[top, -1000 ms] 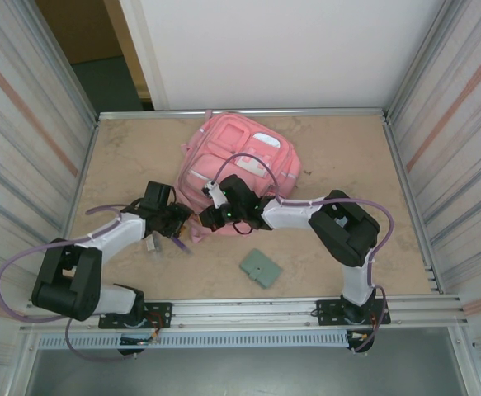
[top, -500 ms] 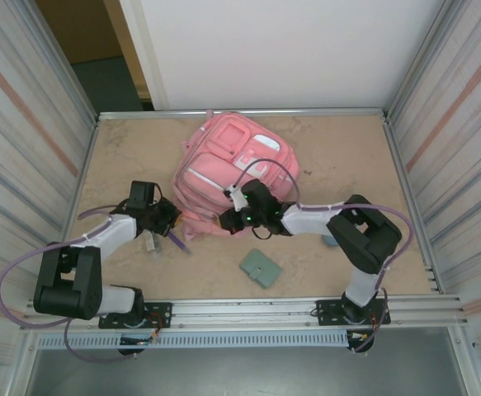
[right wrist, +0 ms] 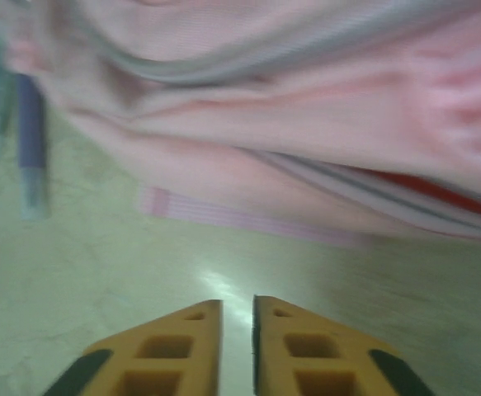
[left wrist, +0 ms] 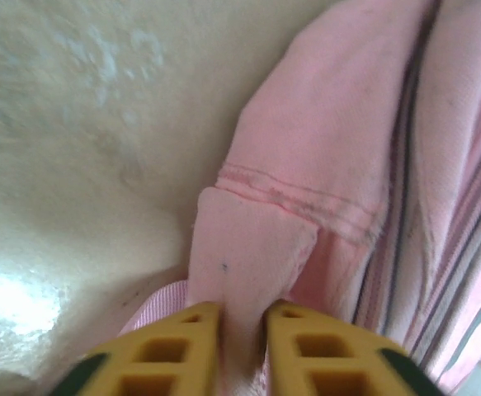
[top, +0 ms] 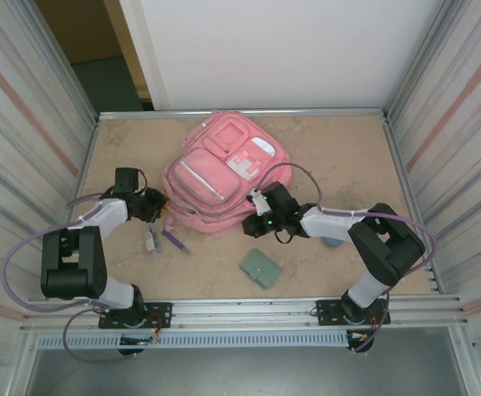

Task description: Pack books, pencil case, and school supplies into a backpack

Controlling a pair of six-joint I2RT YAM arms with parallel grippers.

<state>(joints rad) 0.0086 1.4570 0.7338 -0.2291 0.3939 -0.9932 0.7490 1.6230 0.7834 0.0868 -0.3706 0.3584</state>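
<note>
The pink backpack (top: 219, 177) lies front-up in the middle of the table. My left gripper (top: 155, 205) is at its left edge, shut on a pink fabric tab (left wrist: 248, 247) of the backpack (left wrist: 339, 140). My right gripper (top: 253, 220) sits low by the bag's near right edge, shut with nothing between its fingers, pointing at a pink strap (right wrist: 248, 219) under the backpack (right wrist: 306, 124). The purple pen (top: 175, 241) (right wrist: 30, 132) and a grey-white piece (top: 149, 240) lie near the bag's left corner. The sage-green folder (top: 261, 268) is nearer the front. The slate-blue pencil case (top: 333, 242) peeks out under the right arm. The book is hidden.
Ribbed metal walls close in the table (top: 323, 148) on the left and right, with a white panel behind. A metal rail (top: 248, 312) with both arm bases runs along the near edge. Bare tabletop lies to the right of the bag.
The backpack has been pulled and turned toward the left as my left gripper drew back left. My right gripper slid right along the bag's near edge, uncovering the pencil case.
</note>
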